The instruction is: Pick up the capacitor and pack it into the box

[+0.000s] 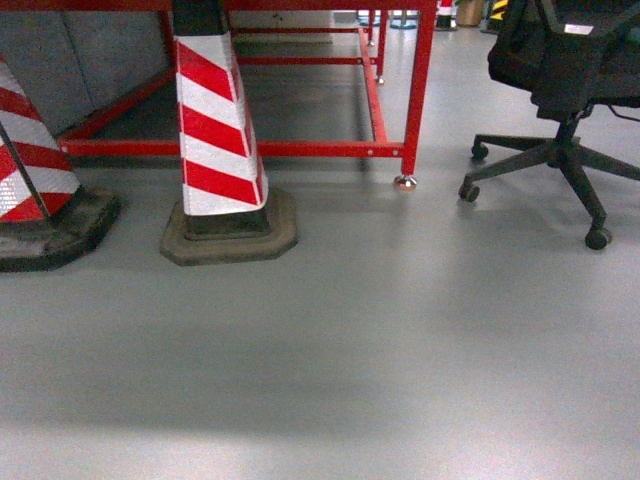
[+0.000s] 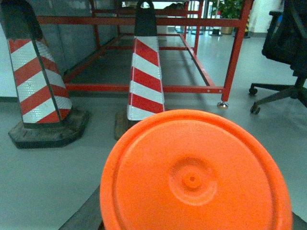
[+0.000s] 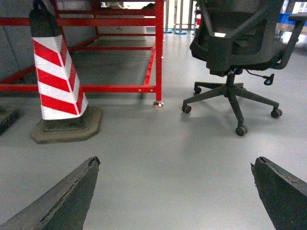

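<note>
Right end effector (image 3: 175,191) is seen in the right wrist view with fingers spread wide, nothing between them, aimed over bare grey floor (image 3: 158,143) toward an office chair (image 3: 235,43): judged a travel posture. Left wrist view: an orange disc (image 2: 194,175) blocks the lower frame, most likely held by the left end effector. Head view: striped cones (image 1: 215,130), a red frame (image 1: 418,90); neither capacitor nor box is visible anywhere.

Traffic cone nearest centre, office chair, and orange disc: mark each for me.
Traffic cone (image 1: 215,130), head view, on a red stripe of its body.
Office chair (image 3: 230,93), right wrist view, on the centre column above the wheeled base.
Orange disc (image 2: 192,179), left wrist view, on the raised hub at its middle.
</note>
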